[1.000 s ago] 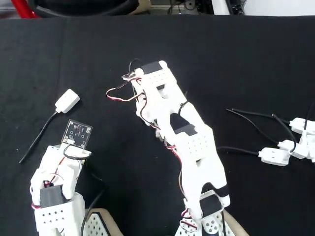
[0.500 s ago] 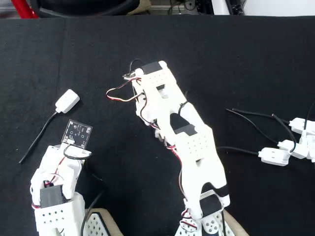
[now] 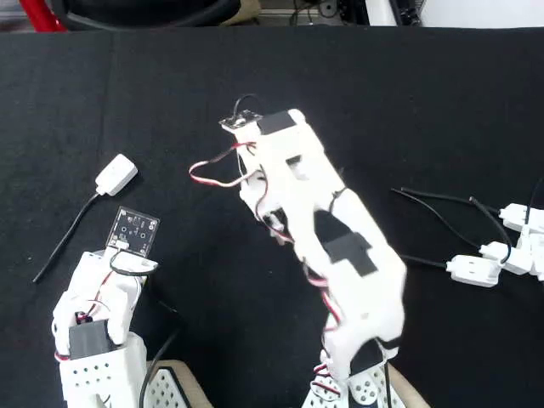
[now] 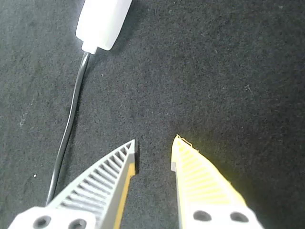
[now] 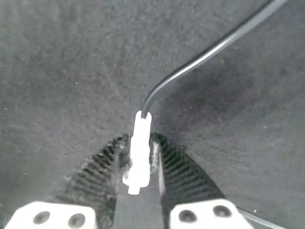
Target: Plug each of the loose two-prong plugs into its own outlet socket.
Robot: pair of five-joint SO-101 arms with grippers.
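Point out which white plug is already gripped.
The plug clamped in the right gripper; the left plug, ahead of the left gripper, and the right-edge plugs lie ungripped.

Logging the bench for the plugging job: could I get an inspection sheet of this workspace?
Surface: black cloth-covered table.
Job's things: white two-prong plug on black cord, loose at left; second white plug, gripped; white connector blocks at right edge.
Clutter: nothing seen.
End effectors: left end effector open, short of the loose plug; right end effector shut on the second plug.
Cables: black cords run to the connector blocks.
Surroundings: red tube beyond the table's far edge.
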